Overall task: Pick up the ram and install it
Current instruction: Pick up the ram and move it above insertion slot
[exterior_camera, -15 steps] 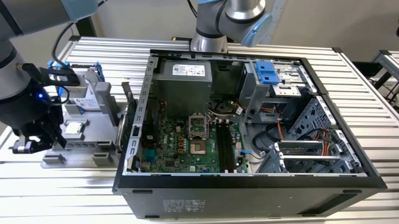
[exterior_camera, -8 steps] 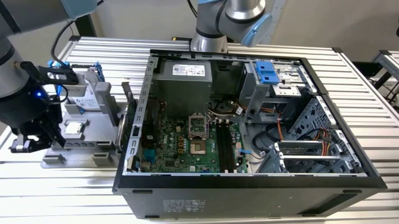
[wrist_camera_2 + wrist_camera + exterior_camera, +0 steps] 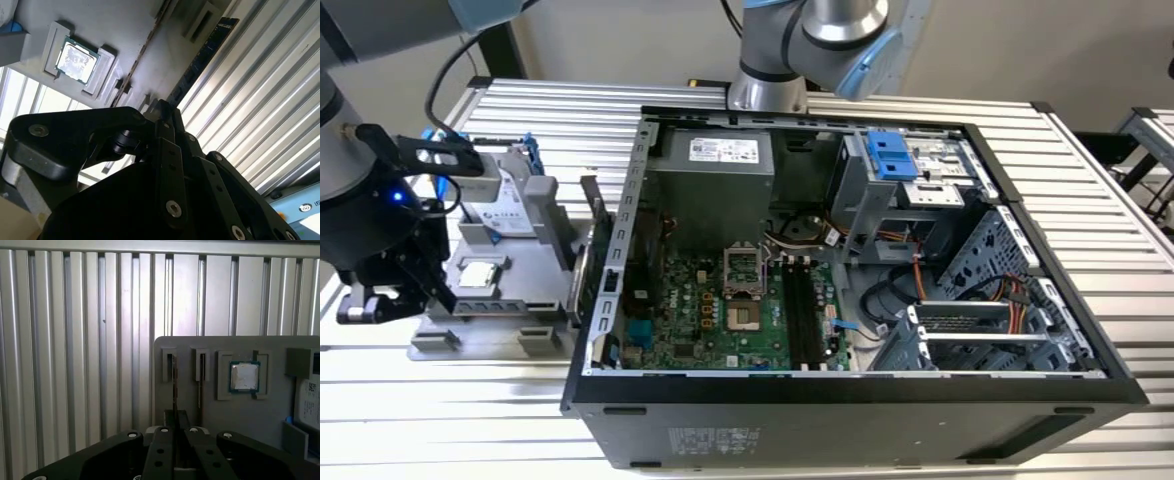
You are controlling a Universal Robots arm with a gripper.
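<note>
One ram is under the tool: a thin, dark circuit-board stick held on edge above the grey holder tray. The tray lies on the slatted aluminium table, to the exterior view's left of the open computer case. It is well apart from the black memory slots on the motherboard.

Handling, as judged:
- The stick is light and stiff along its length, but thin and brittle.
- It will likely not tolerate twist or side load while seated in the slot.
- Its flat faces carry chips and offer little friction, so a square, moderate clamp is required.
- Take hold across the two faces at the free upper edge, and keep off the contact edge.

Gripper state: the fingers are drawn together with the stick's edge between them. As far as both wrist views show, they are clamped on the ram. The ram is lifted clear, since its far end is out of the tray's slot.

What looks like a second thin stick stands in the neighbouring slot, just beside. A processor chip rests in a square pocket of the same tray.
</note>
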